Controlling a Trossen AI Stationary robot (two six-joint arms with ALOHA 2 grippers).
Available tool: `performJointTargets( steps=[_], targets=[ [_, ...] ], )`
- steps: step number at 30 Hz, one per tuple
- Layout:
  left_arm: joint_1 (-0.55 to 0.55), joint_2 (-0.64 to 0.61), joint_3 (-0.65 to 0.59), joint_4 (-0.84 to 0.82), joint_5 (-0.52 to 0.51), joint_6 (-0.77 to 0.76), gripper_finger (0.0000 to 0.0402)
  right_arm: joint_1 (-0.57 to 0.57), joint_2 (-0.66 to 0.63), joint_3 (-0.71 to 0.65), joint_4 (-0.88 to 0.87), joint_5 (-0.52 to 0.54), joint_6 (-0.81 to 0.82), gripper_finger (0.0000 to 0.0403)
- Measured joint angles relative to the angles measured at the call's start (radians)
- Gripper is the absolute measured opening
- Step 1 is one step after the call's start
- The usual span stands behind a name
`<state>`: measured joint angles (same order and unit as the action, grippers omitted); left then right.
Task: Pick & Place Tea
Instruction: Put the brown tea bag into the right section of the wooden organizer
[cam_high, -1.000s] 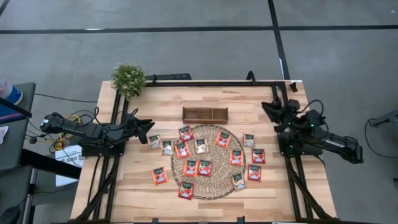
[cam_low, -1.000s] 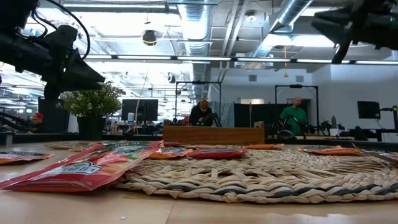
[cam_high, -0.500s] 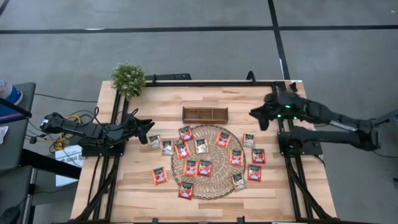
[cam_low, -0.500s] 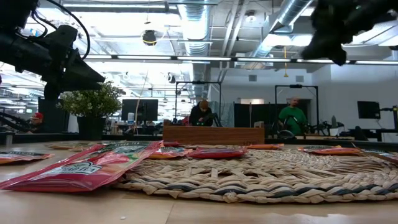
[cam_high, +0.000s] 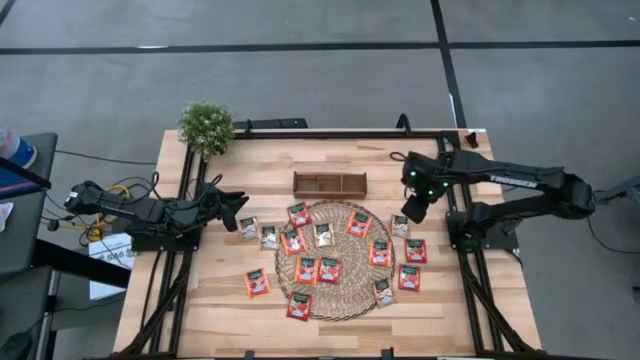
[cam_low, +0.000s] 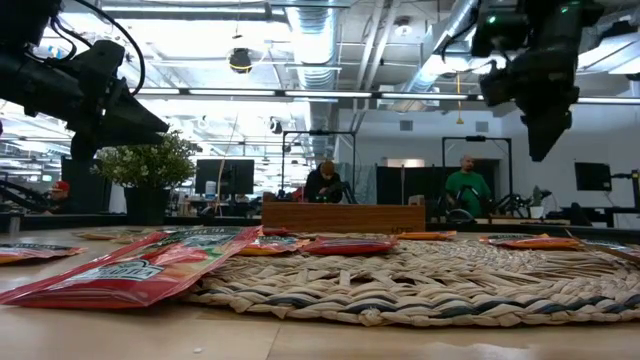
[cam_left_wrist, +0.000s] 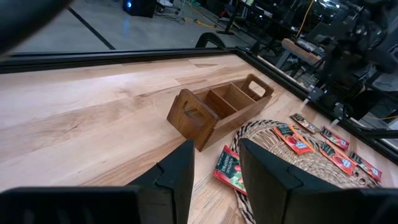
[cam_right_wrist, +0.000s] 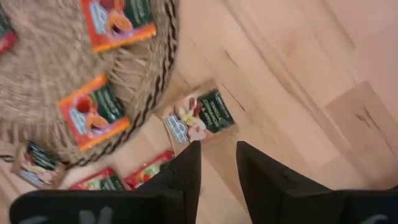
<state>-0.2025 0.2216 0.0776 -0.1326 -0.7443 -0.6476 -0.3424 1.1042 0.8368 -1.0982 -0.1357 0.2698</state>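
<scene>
Several tea sachets, mostly red-orange (cam_high: 358, 223), lie flat on and around the round woven mat (cam_high: 350, 250). A pale sachet (cam_high: 400, 225) (cam_right_wrist: 198, 117) lies flat on the wood just off the mat's right rim. My right gripper (cam_high: 410, 208) (cam_right_wrist: 217, 168) (cam_low: 540, 140) hangs open above that sachet, pointing down and touching nothing. My left gripper (cam_high: 240, 205) (cam_left_wrist: 214, 180) (cam_low: 140, 125) waits open and level over the table's left side, facing the wooden tray (cam_left_wrist: 217, 112).
The brown divided tray (cam_high: 329, 184) stands beyond the mat's far rim. A small potted plant (cam_high: 206, 125) sits at the far left corner. Black frame rails run along the left and right table edges. Bare wood shows at the table's near and far sides. People are in the room behind.
My right arm has swung from its place at the table's right edge toward the centre. Its gripper has tipped to point down and come lower over the pale sachet beside the mat's right rim. The sachets have not moved.
</scene>
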Motion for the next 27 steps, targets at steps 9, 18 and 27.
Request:
performJointTargets(
  steps=[9, 18, 27],
  targets=[
    [0.0, 0.0, 0.0, 0.0, 0.0, 0.0, 0.0119, 0.002, 0.099, 0.0, 0.0, 0.0, -0.119, 0.0193],
    [0.0, 0.0, 0.0, 0.0, 0.0, 0.0, 0.0119, 0.003, 0.203, 0.0, 0.045, 0.01, -0.207, 0.023],
    [0.0, 0.0, 0.001, 0.0, 0.0, -0.027, 0.0119, 0.008, 0.291, -0.008, 0.097, 0.009, -0.254, 0.0223]
  ],
)
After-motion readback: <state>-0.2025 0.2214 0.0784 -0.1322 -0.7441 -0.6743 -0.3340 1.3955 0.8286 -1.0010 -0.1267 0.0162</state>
